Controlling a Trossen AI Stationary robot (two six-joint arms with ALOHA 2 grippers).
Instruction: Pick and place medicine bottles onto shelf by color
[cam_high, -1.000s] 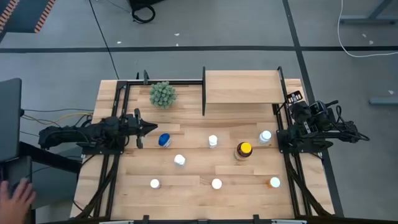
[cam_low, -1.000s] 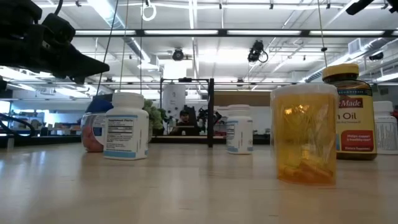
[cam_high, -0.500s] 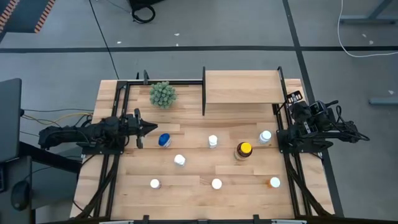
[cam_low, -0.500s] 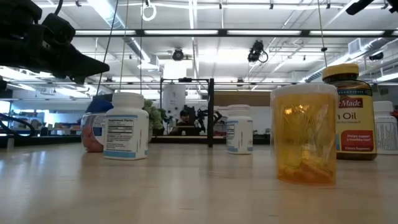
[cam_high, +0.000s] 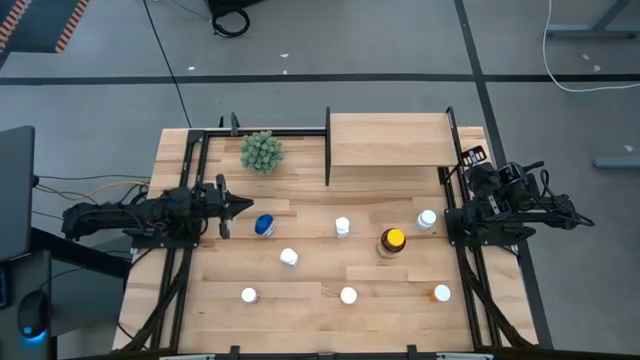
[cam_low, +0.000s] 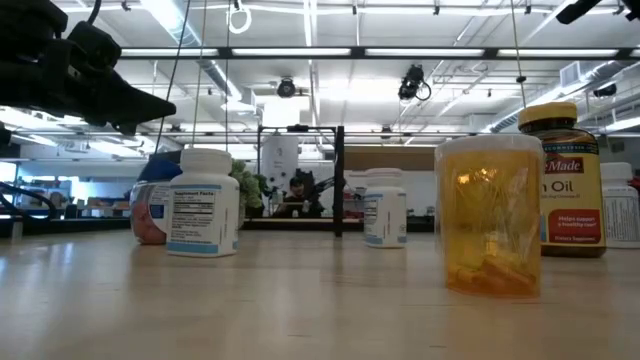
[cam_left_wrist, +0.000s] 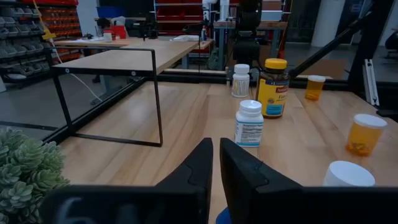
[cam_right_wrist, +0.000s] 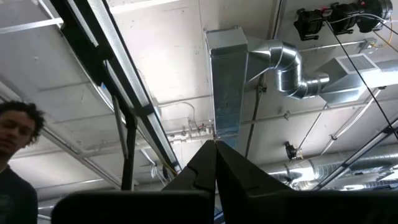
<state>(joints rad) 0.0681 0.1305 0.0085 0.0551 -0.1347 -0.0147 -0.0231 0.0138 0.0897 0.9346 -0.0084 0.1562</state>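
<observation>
Hovering beside blue bottle (cam_high: 264, 225), left gripper (cam_high: 243, 206) fingers closed, right gripper (cam_right_wrist: 214, 152) fingers closed, aimed ceilingward.

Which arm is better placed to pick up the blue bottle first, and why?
The left. Its hand sits just beside the blue bottle and faces out over the table. The right hand is parked at the far table edge, pointing up at the ceiling, with other bottles in between.

Medicine bottles (cam_high: 343, 226) stand before the shelf (cam_high: 388, 140).

amber bottle (cam_low: 571, 180) label, "Made", "Oil"
</observation>
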